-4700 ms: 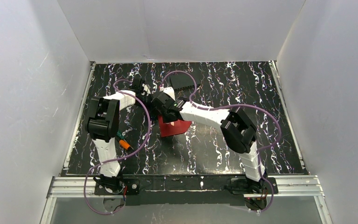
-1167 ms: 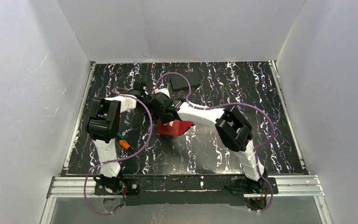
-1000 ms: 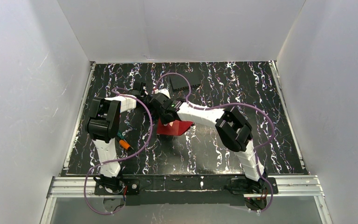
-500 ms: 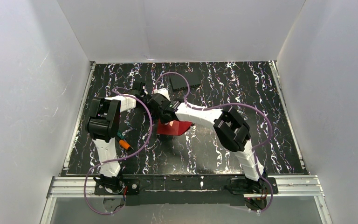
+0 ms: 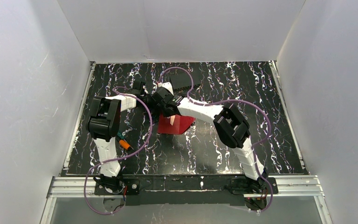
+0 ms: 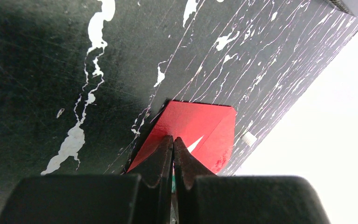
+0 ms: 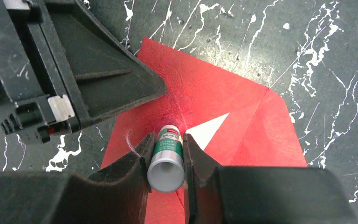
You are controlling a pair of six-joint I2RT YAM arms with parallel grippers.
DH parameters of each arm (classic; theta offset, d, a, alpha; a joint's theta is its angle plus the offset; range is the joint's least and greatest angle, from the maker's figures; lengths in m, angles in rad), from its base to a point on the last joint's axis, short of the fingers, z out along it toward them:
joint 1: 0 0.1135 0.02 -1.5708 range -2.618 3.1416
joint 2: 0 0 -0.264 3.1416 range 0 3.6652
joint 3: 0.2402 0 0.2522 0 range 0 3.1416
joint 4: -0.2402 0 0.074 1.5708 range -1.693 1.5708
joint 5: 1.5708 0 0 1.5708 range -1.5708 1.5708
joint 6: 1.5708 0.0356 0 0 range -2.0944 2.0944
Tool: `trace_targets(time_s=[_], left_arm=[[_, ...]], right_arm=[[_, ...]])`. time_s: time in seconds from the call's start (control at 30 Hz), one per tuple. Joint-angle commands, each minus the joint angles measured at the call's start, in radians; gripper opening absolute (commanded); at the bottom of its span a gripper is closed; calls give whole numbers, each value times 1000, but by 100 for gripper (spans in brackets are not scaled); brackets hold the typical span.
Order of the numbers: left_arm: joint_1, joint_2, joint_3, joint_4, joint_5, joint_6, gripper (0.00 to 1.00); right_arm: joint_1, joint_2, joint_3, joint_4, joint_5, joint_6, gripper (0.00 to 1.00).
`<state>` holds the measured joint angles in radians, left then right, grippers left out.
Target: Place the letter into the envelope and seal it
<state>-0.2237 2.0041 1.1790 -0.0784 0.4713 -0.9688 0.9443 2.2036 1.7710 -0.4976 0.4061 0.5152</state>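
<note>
The right gripper (image 7: 167,145) has drawn back toward the far side in the last half second, uncovering more of the dark red paper envelope (image 5: 176,126). It lies flat on the black white-veined table (image 5: 223,140), left of centre. The right wrist view shows what the top view hides. Those fingers clamp a silver and green glue stick (image 7: 166,163), pointed at the envelope beside a triangle of the white paper letter (image 7: 208,130) showing between the folds. The left wrist view shows the left gripper (image 6: 173,142) pressed fully together, empty, its tips over the envelope's edge.
</note>
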Motion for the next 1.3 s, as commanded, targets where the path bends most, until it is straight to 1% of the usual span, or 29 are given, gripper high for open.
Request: trace_targets(time_s=[0.0,0.17,0.33,0.43,0.53,0.57,0.77,0.9,1.0,1.1,1.13,1.17,1.27], left_arm=[[3,61,-17,-106,-125,51,0],[4,44,7,-115,-94,89,0],[4,10,38,-121,-20,138,0],[5,-12,67,-143,15,162,0],[6,-43,97,-160,42,165,6],[7,-54,103,-165,45,164,10],[6,-167,97,-181,72,168,40],[7,-273,59,-231,53,220,56],[6,-346,14,-281,14,258,61],[6,-417,-41,-316,-29,282,63],[6,-438,-58,-323,-38,292,66],[6,-458,-80,-330,-48,304,68],[6,-507,-109,-355,-85,330,70]], right_arm=[[-24,70,-10,-39,3,-31,1],[-26,-1,-2,-48,-37,-28,1],[-72,-204,-106,68,-207,22,1],[-113,-305,-162,84,-296,74,1],[-145,-407,-243,111,-375,104,1],[-160,-438,-269,119,-411,116,1],[-280,-582,-443,159,-715,194,1],[-316,-686,-554,121,-805,247,1],[-338,-747,-639,80,-816,276,1],[-384,-802,-739,94,-816,317,1],[-400,-824,-779,123,-818,342,1],[-418,-845,-827,185,-822,367,1],[-487,-897,-994,354,-849,475,2]])
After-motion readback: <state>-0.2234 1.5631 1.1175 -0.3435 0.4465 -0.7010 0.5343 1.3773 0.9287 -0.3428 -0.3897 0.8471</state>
